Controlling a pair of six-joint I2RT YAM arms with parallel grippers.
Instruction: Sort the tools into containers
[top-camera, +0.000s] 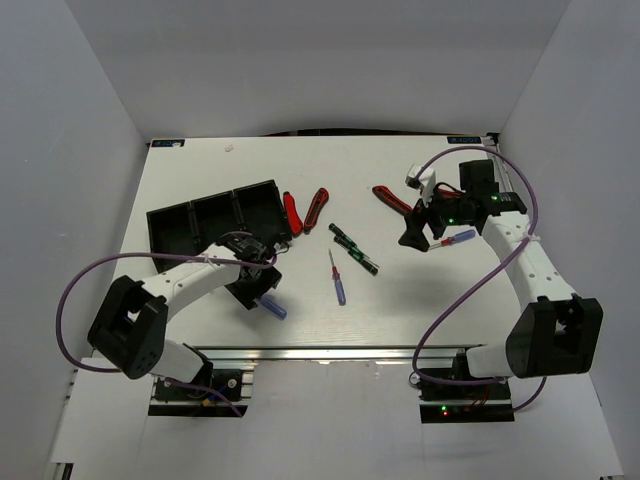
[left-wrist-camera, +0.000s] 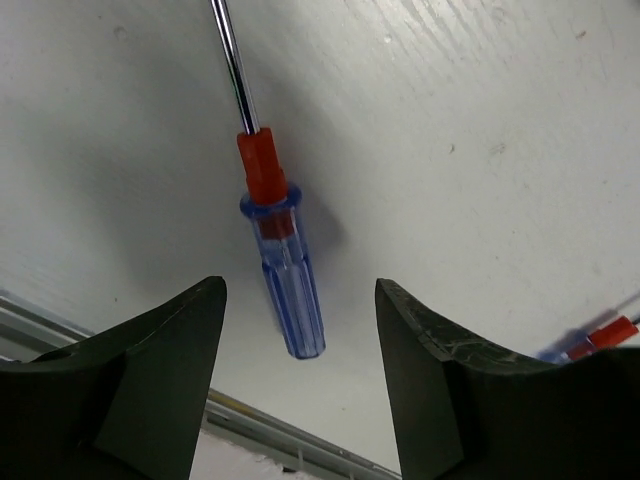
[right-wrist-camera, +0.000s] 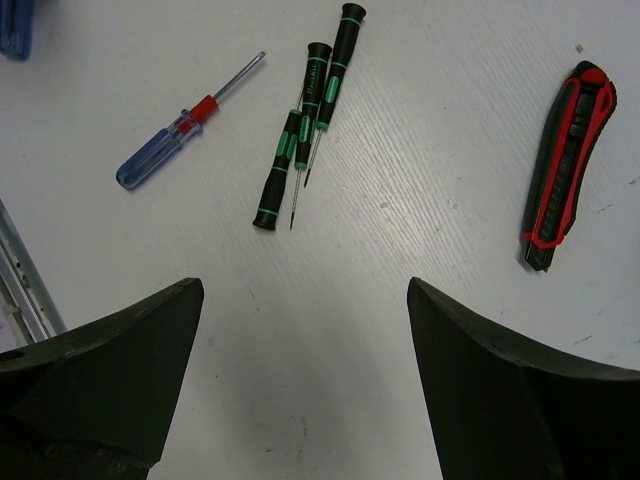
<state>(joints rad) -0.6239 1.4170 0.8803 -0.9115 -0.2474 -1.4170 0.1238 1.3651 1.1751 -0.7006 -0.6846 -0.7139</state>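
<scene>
**Left gripper lines up on a screwdriver with the tray yet to be filled**

Close to the near edge of the desk (top-camera: 400, 320), the left gripper (left-wrist-camera: 300, 300) hangs low over a blue-handled screwdriver (left-wrist-camera: 285, 270). Its jaws stand apart on either side of the handle and touch nothing, placed as if for a pickup. Further in, a second blue-handled screwdriver (top-camera: 338, 280) and the black-and-green screwdrivers (right-wrist-camera: 300, 140) lie loose at mid-desk. The right gripper (right-wrist-camera: 303, 290) hovers beyond them, spread wide and empty. A third blue-handled screwdriver (top-camera: 455, 237) lies just beside it. Farther back lie the red-and-black cutters (top-camera: 316, 208), two just beside the tray and two apart on the right. The black three-compartment tray (top-camera: 215, 220) sits at the far left, and no tool can be made out inside it.
</scene>
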